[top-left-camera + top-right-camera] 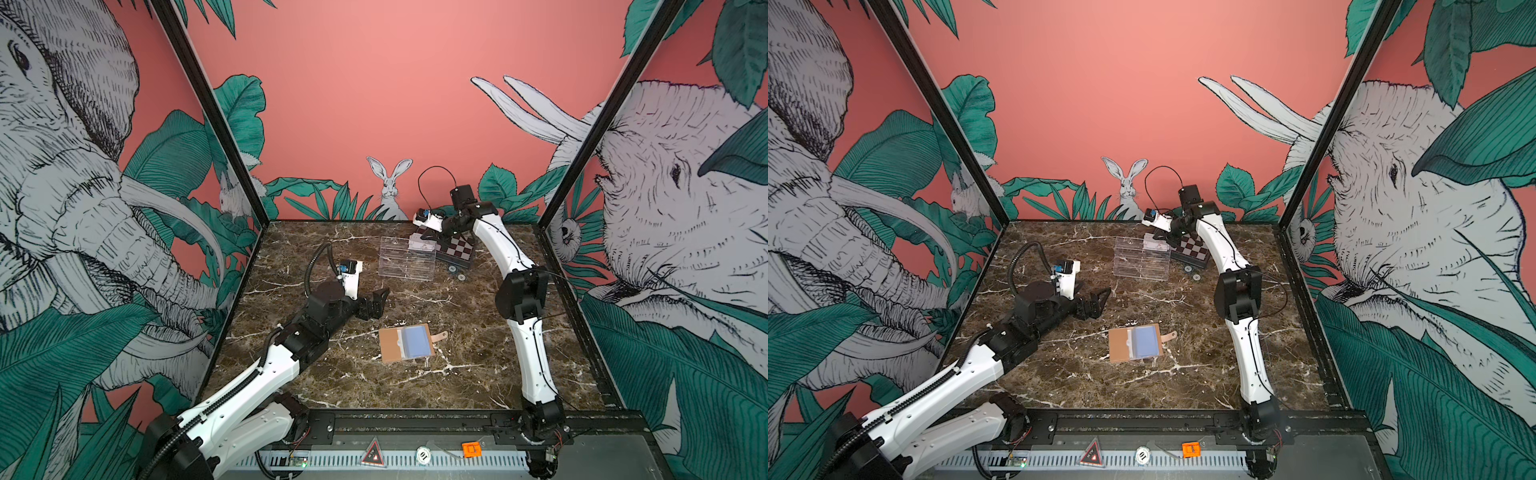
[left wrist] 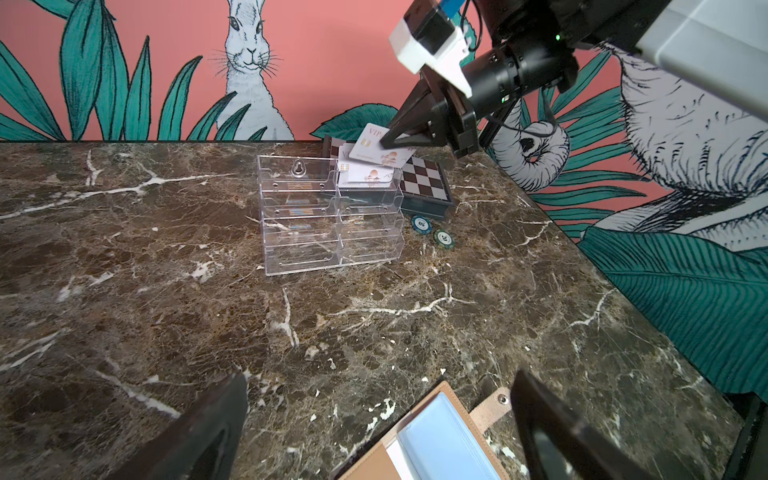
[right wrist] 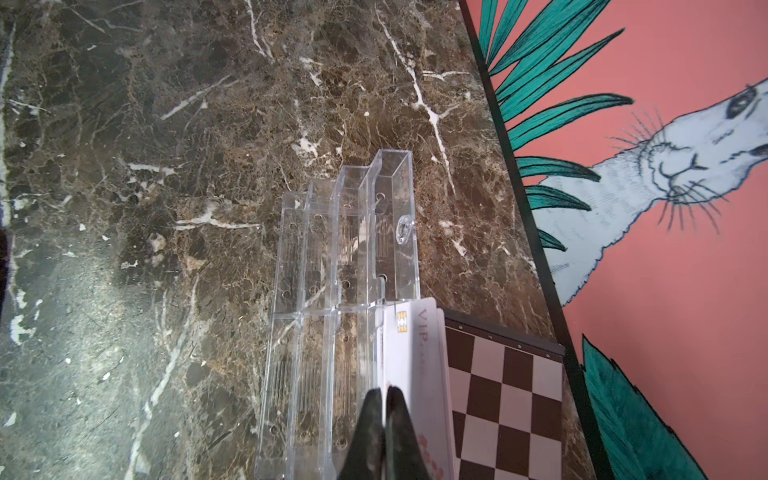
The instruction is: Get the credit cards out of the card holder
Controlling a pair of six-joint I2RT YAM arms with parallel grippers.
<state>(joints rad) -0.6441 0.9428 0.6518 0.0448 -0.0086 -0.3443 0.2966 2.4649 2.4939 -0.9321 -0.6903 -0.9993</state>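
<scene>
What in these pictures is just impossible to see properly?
Whether any card is left in the wallet: its blue sleeves are too small in both top views, and the bottom edge cuts it off in the left wrist view.
How many cards sit in the clear tray: they overlap, and the right end effector partly covers them in both top views.
Small print on the held card: blurred or too small in every view.

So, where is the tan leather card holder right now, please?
In a top view, the tan leather folding card holder lies open on the brown marble table, front of centre, between the two arms.
</scene>
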